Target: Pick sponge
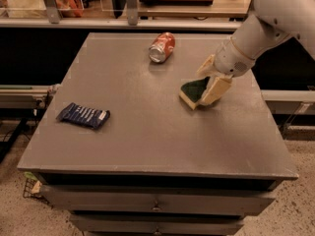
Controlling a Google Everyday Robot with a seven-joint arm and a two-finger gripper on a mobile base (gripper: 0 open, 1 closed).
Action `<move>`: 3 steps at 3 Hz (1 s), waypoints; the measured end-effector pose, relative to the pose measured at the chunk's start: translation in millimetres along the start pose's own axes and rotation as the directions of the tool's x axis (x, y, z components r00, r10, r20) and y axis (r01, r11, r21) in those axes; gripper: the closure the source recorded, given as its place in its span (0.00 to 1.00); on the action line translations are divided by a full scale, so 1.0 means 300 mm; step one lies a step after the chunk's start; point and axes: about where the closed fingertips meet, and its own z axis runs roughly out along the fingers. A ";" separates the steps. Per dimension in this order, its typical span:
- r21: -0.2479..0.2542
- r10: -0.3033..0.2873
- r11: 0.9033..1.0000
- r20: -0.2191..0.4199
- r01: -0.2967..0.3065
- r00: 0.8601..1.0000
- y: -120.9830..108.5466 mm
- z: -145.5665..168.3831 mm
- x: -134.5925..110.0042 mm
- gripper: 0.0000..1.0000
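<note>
The sponge, dark green on top with a pale yellow base, lies on the right half of the grey table. My gripper comes in from the right on the white arm and is down at the sponge. Its two cream fingers are open and straddle the sponge's right end: one finger behind it, the other finger in front. The right part of the sponge is hidden by the front finger.
A red soda can lies on its side at the back of the table. A dark blue snack wrapper lies at the front left. A shelf with clutter runs behind the table. Drawers sit below the front edge.
</note>
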 end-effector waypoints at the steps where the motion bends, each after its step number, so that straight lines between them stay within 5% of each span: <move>1: -0.012 0.017 1.000 0.001 -0.017 1.000 -0.005 0.002 -0.006 0.73; 2: 0.013 0.040 0.999 -0.005 -0.040 0.999 -0.012 -0.092 -0.038 0.96; 3: 0.077 0.078 0.994 0.061 -0.083 0.995 -0.005 -0.252 -0.066 1.00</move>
